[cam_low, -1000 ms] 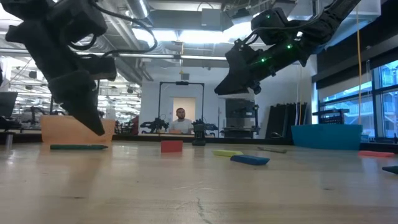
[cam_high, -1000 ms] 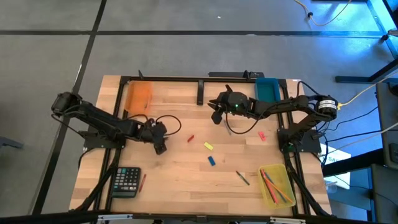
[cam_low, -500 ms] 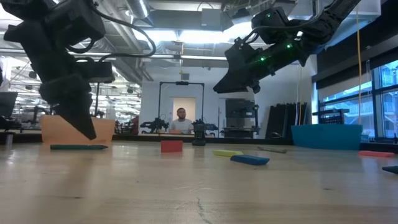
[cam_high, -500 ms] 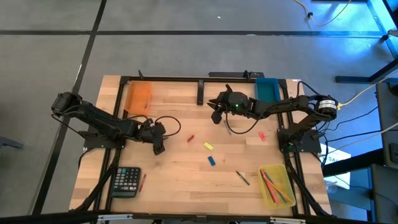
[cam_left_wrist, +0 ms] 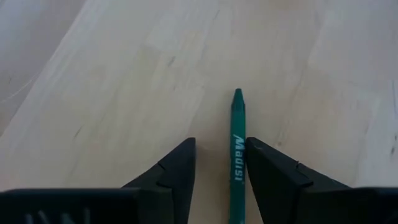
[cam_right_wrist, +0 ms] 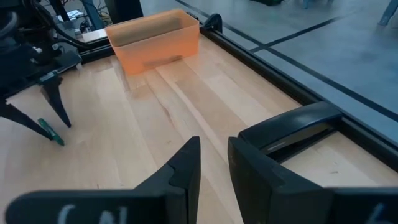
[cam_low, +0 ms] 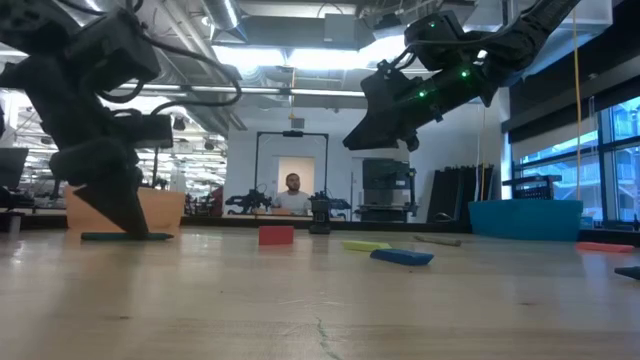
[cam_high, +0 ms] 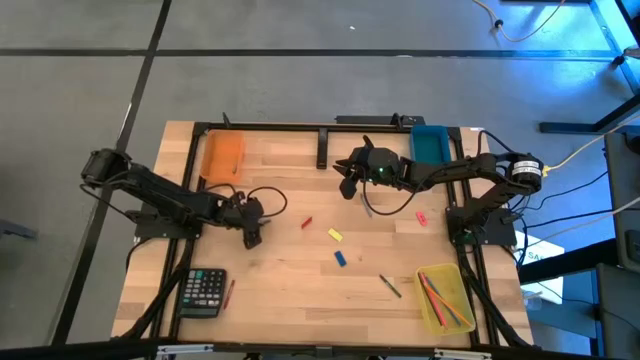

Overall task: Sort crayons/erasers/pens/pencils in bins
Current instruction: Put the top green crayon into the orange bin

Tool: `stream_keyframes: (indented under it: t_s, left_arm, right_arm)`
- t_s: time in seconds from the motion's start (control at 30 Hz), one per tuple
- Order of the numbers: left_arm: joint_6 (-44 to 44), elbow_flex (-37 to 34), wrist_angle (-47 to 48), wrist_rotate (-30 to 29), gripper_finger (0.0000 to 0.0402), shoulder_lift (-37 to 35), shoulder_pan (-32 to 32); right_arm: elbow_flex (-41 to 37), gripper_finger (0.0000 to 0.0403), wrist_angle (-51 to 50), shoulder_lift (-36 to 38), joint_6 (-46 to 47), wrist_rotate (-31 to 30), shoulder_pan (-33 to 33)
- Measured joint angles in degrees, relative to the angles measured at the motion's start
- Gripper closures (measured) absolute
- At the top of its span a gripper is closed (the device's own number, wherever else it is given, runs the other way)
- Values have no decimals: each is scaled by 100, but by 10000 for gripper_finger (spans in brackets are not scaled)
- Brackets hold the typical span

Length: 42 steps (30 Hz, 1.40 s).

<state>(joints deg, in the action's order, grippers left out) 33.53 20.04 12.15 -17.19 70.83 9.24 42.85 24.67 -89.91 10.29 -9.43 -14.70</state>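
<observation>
A green stick (cam_left_wrist: 237, 155) lies flat on the table; it also shows in the low view (cam_low: 125, 237). My left gripper (cam_left_wrist: 219, 168) is open and low over the table's left middle (cam_high: 250, 234). One finger stands on each side of the stick, which lies along them, close by one finger. My right gripper (cam_high: 347, 187) is open and empty, high over the table's far middle. A red eraser stands on its edge, and a yellow eraser (cam_high: 335, 235), a blue eraser (cam_high: 341, 258) and a pink eraser (cam_high: 421, 217) lie flat on the table. The orange bin (cam_high: 223, 153), the teal bin (cam_high: 429, 142) and the yellow bin (cam_high: 445, 297) stand near the edges.
The yellow bin holds several coloured sticks. A dark thin stick (cam_high: 390, 286) lies left of it. A black calculator (cam_high: 205, 292) with a red stick (cam_high: 230, 292) beside it sits near left. A black bar (cam_high: 323, 148) lies at the far edge. A person (cam_low: 291, 195) shows in the room behind.
My left gripper has gone down to the table top and a little toward the table's left edge, so that its open fingers now stand on either side of the green stick. The stick has stayed where it was.
</observation>
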Motion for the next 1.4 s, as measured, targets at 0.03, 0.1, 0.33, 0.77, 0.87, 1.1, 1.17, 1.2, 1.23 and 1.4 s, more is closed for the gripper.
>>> stream_keyframes:
  t_s: [0.03,0.1,0.33,0.77,0.87,1.1,1.17,1.2,1.23,1.4]
  left_arm:
    - [58,-39,-9,5,270,-3,-32]
    - [86,-87,-16,25,281,-3,-93]
    - [14,-110,3,71,336,-3,-274]
    - [20,-141,-264,-158,385,21,-445]
    - [19,-146,-265,-356,385,30,-449]
    - [43,-158,-337,-770,385,32,-478]
    - [43,-165,-413,-818,385,29,-548]
    - [43,-167,-451,-827,385,19,-593]
    - [43,-167,-502,-831,385,3,-641]
    - [39,-165,-535,-803,385,-31,-924]
  right_arm:
    - [0,318,0,0,11,0,0]
    - [0,318,-2,0,45,0,0]
    - [0,318,-2,0,130,0,0]
    - [0,318,-2,0,85,0,0]
    - [0,318,0,0,-2,0,0]
    - [0,318,-2,0,-20,-2,0]
    - [0,318,0,0,-25,-2,0]
    - [0,318,-2,0,-25,-2,0]
    - [0,318,0,0,-25,-4,0]
    - [0,318,-2,0,-27,-13,0]
